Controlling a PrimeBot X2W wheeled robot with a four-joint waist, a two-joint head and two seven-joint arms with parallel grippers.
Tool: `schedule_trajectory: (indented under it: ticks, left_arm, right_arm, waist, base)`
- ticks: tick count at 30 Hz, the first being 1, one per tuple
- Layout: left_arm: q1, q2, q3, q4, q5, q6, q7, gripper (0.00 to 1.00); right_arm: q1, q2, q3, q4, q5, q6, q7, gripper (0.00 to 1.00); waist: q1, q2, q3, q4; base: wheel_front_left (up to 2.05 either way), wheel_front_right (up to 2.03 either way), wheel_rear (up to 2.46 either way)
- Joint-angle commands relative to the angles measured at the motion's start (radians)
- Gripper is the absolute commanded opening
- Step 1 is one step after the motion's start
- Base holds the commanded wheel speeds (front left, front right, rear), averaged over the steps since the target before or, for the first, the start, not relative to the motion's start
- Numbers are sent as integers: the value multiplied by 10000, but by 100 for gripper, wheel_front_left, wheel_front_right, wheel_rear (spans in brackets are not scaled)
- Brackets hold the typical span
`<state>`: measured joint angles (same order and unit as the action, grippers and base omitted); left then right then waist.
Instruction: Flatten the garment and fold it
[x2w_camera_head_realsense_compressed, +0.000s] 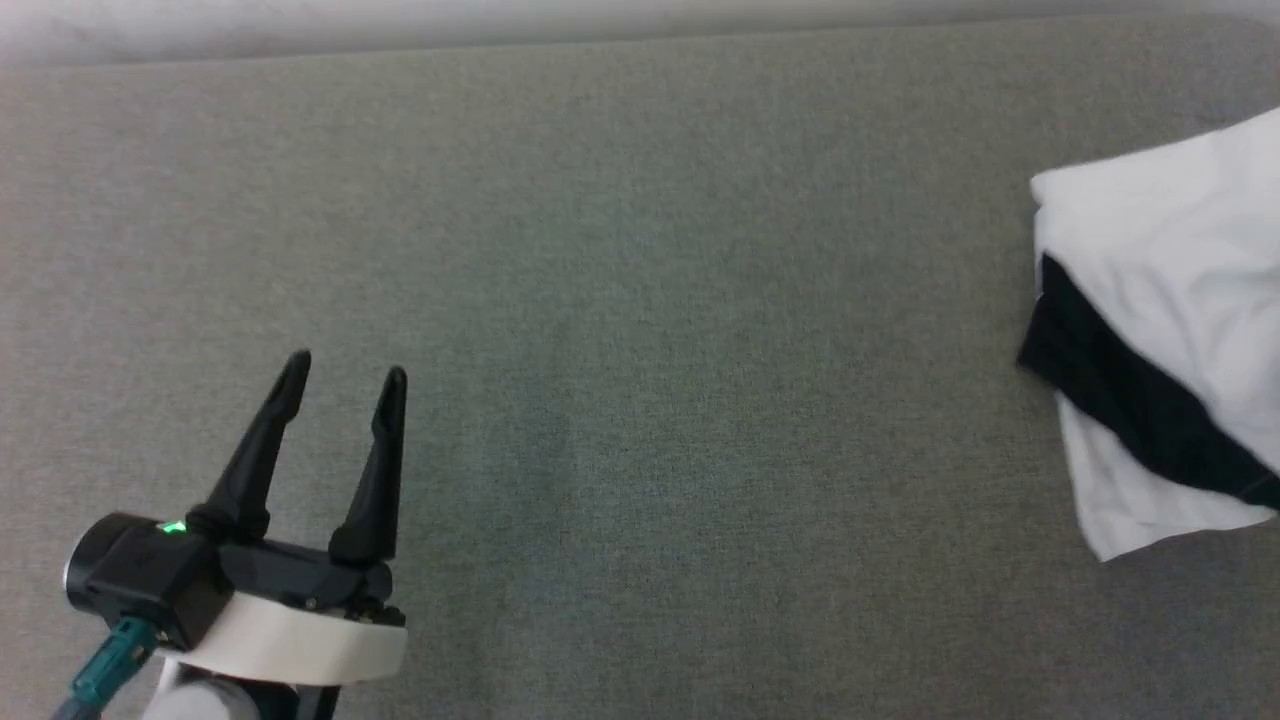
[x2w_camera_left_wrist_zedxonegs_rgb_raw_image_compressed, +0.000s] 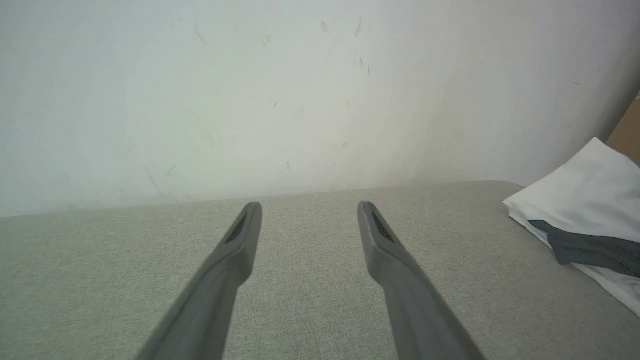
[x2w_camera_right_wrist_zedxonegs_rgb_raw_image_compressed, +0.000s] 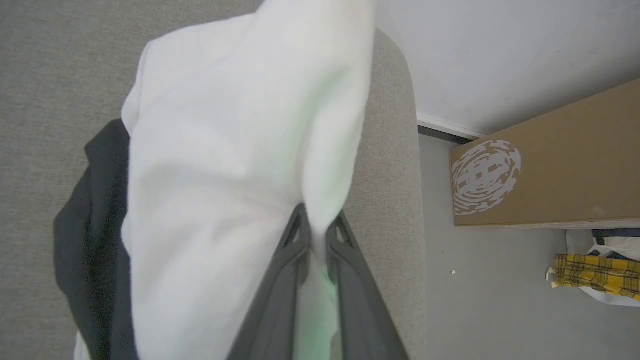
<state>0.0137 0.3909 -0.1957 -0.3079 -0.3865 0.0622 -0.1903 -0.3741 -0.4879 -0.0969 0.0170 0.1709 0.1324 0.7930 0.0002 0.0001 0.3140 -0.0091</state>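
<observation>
Head view first. Your left gripper (x2w_camera_head_realsense_compressed: 345, 365) sits low on the left over the grey padded surface (x2w_camera_head_realsense_compressed: 640, 300), its two fingers spread apart and holding nothing. The garment (x2w_camera_head_realsense_compressed: 1160, 260) is well apart from it, right out at the far right edge of the picture. It lies in stacked white layers, with a black sleeve (x2w_camera_head_realsense_compressed: 1130, 400) poking out between them. So it isn't spread flat, and I'd say some folding has gone in, though the edges don't line up and part of it runs out of frame.

Over to the left wrist view. You're looking down two parted fingers at bare grey fabric, with a white wall (x2w_camera_left_wrist_zedxonegs_rgb_raw_image_compressed: 300, 90) beyond. The garment is off at the right, a white wedge resting on the surface with that dark sleeve band under its top layer. This arm has no part in the work right now.

Now the right wrist view, where the action is. Your right gripper (x2w_camera_right_wrist_zedxonegs_rgb_raw_image_compressed: 317, 220) has its fingers pinched together on a white fold, which rises up and away from the tips. Most of the cloth spreads to the left over the surface's end. Past the edge you can see the floor (x2w_camera_right_wrist_zedxonegs_rgb_raw_image_compressed: 480, 300), a cardboard box (x2w_camera_right_wrist_zedxonegs_rgb_raw_image_compressed: 575, 165) and a yellow checked cloth (x2w_camera_right_wrist_zedxonegs_rgb_raw_image_compressed: 595, 272).

My read is that you're mid-fold and not done. That held layer needs laying down squarely, the sleeve needs tucking in, and then you can let go. I can't see the chest print, so I can't tell which face is up.
</observation>
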Motion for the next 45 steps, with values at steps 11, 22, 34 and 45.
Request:
schedule_trajectory:
  ticks: [11,22,34,45]
  left_arm:
    - [-1225,123,539,-710,294,-77,-517,100]
    - [-1423,-242,1076,-853,716,312,-694,100]
    - [-1239,-961,1448,-856,1217,173,-712,100]
    - [-171,-1894,1802,-455,1288,-157,-714,100]
  right_arm:
    - [-586,-667,-781,232,-438,-17,-457,0]
    - [-674,12,-1192,738,-802,-17,-1050,100]
    - [-566,596,-1746,819,-875,-17,-1989,100]
    - [618,2255,-1999,-720,-150,-17,-4139,100]
  waist:
    - [-2,-1,2092,-532]
    - [-2,-1,2494,-689]
    - [-2,-1,1400,-668]
    - [-2,-1,-605,-269]
  base:
    - [0,0,0]
    - [0,0,0]
    - [0,0,0]
    - [0,0,0]
